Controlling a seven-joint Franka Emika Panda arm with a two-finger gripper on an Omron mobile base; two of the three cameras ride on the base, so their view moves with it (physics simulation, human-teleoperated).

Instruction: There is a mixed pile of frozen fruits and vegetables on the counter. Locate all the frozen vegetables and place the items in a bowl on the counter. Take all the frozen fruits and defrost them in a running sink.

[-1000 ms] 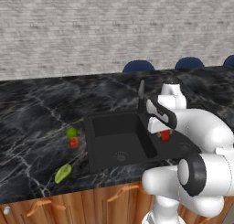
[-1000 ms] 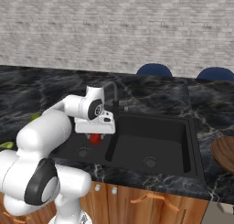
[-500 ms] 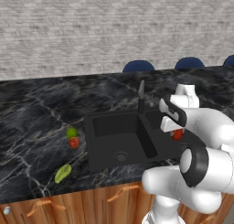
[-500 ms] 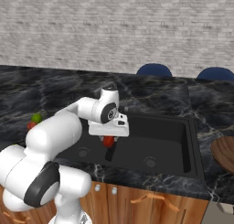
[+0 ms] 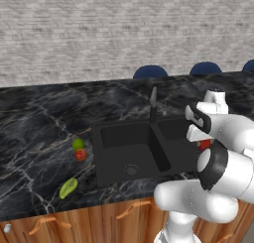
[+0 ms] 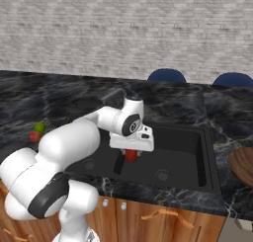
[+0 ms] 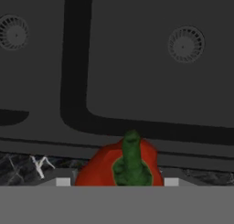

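Pincer [image 6: 131, 156] rightward, one red chunk [image 6: 131, 155] aboard

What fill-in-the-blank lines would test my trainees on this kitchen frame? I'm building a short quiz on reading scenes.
1. The pincer carries a red piece with a ____ stem.
2. It hangs above the black ____.
3. The green ball and the red-orange ball lie on the ____.
4. The sink has ____ round drains.

Missing words: green; sink; counter; two
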